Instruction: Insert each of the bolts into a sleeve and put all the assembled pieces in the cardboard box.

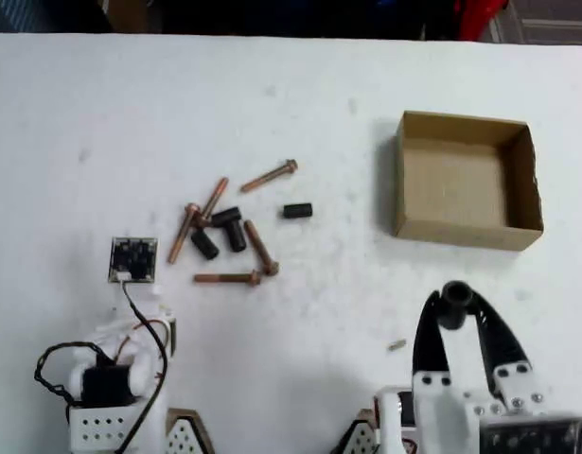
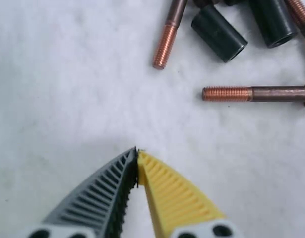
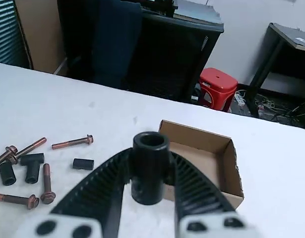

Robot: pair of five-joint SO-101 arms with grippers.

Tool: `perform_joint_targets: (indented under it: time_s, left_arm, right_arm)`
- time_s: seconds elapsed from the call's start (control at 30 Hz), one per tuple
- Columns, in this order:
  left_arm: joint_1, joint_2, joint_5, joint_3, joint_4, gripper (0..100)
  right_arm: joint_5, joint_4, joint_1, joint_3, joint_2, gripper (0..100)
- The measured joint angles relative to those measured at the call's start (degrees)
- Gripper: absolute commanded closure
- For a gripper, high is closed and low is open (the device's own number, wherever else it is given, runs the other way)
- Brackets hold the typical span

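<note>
Holding sleeve [image 3: 150, 171] upright, bore up, in right end effector [image 1: 455, 307], probably so a bolt can drop in. Jaws clamped on its sides. Left end effector [image 2: 137, 154] tips together, empty, just short of loose bolts [image 1: 226, 278] and spare sleeves [image 1: 234, 230] on desk [image 1: 82, 113]. Cardboard box [image 1: 466, 232] beyond right end effector, nothing inside.

- The high view looks steeply down on the table [image 1: 82, 123] from above. The arms [image 1: 115, 378] sit along the lower edge, the box [image 1: 466, 180] at upper right, and the bolts [image 1: 229, 278] and sleeves [image 1: 234, 230] left of centre.
- The left wrist view hangs close over the table, facing down past the left gripper [image 2: 137, 151] at part of that cluster.
- The right wrist view looks nearly level across the table, past the right gripper [image 3: 150, 161] and its held sleeve [image 3: 150, 173]. It takes in the cluster, the box and the room [image 3: 142, 39] behind.
</note>
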Motion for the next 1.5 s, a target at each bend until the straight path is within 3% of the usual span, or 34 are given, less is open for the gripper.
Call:
perform_joint_targets:
  time_s: [0.3, 0.63, 0.9, 1.1, 1.5]
  left_arm:
    - [0.0, 0.0, 0.0, 0.0, 0.0, 98]
    - [0.0, 0.0, 0.0, 0.0, 0.0, 98]
    - [0.0, 0.0, 0.0, 0.0, 0.0, 98]
    - [0.0, 0.0, 0.0, 0.0, 0.0, 98]
    - [0.0, 0.0, 0.0, 0.0, 0.0, 98]
  right_arm:
    - [2.5, -9.2, 0.3, 14.3, -7.7, 98.2]
    - [3.5, -27.6, 0.4, 35.3, -7.7, 98.2]
    - [3.3, -39.4, -8.6, 47.7, -7.1, 98.2]
    - [-1.3, -50.5, -15.5, 57.5, -7.4, 98.2]
    - [-1.8, -71.5, -20.3, 72.5, -7.3, 98.2]
